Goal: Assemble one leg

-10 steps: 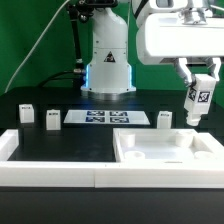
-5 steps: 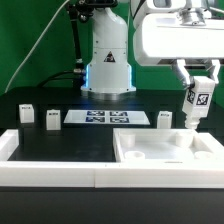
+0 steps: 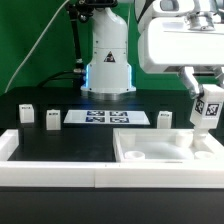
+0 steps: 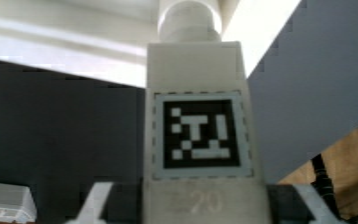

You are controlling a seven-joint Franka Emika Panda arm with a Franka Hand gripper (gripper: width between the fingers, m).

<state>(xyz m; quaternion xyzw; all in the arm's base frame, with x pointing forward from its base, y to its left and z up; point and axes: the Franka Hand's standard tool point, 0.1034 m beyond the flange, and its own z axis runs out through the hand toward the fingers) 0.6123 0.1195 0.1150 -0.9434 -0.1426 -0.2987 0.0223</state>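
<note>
The two-finger gripper [image 3: 204,98] grips the small white plastic oblong tagged leg [image 3: 208,113] over the large white rimmed tray piece [image 3: 150,160], at its corner on the exterior view's right.

The leg [image 4: 199,120] held between the jaws took up only the middle of the wrist view, and I could still see what lay on both sides of it. In the exterior view the gripper [image 3: 207,98] was cut off by the frame's edge, and I could not make out its fingertips.

The leg [image 3: 207,110] is smooth white plastic with a matt printed tag [image 4: 201,130]. The table [image 3: 60,140] is matt black.
</note>
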